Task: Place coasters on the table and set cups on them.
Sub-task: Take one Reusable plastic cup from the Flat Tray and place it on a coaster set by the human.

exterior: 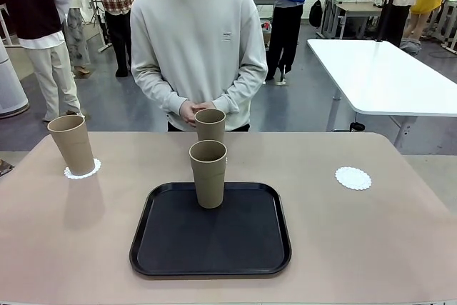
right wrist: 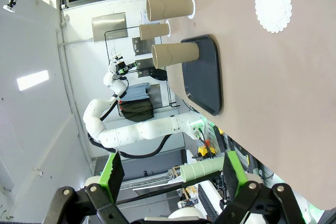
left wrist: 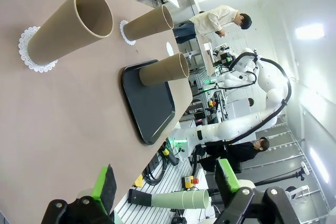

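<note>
Cups (left wrist: 68, 24) stand well beyond the left end effector (left wrist: 164, 176).

Front and wrist views share table (exterior: 371, 248)

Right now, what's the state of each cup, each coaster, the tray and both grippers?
Left cup: upright on left coaster.
Far cup: upright on far coaster.
Near cup: upright on black tray, no coaster under it.
Right coaster: flat on table, bare.
Left gripper: open, empty.
Right gripper: open, empty.
</note>
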`<state>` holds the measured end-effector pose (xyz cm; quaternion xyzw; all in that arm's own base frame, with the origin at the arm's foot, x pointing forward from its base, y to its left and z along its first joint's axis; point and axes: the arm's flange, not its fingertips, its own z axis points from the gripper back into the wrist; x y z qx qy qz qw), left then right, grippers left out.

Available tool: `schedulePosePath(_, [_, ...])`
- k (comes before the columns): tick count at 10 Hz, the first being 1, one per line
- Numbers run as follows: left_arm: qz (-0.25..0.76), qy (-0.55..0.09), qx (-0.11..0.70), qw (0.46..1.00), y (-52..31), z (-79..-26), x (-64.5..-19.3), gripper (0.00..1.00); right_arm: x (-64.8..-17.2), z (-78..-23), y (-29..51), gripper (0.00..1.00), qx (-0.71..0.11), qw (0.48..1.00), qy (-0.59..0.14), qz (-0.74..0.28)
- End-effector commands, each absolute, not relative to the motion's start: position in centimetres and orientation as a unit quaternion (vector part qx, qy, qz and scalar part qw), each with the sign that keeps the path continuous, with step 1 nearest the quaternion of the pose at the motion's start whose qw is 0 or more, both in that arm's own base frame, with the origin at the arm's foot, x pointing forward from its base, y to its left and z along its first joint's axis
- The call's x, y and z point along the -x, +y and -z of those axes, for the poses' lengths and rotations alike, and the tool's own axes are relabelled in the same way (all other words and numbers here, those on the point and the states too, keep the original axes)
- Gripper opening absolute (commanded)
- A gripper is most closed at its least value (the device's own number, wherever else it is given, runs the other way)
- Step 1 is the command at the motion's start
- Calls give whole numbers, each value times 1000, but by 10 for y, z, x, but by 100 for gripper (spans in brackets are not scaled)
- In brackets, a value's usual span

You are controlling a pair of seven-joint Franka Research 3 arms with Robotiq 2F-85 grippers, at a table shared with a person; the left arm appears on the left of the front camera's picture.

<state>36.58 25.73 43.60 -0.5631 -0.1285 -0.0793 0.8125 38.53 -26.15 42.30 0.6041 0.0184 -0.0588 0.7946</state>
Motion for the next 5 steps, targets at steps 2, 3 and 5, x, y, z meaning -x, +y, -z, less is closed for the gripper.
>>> schedulePosePath(2, [77, -130, 565, 811, 258, -436, -365, 100, -385, -423, -262, 100, -604, 795, 18, 59])
schedulePosePath(3, [77, -130, 565, 811, 258, -436, -365, 100, -387, -441, -249, 100, -577, 815, 30, 36])
schedulePosePath(5, [77, -130, 565, 811, 258, -436, -365, 100, -402, -501, -207, 100, -497, 863, 84, -24])
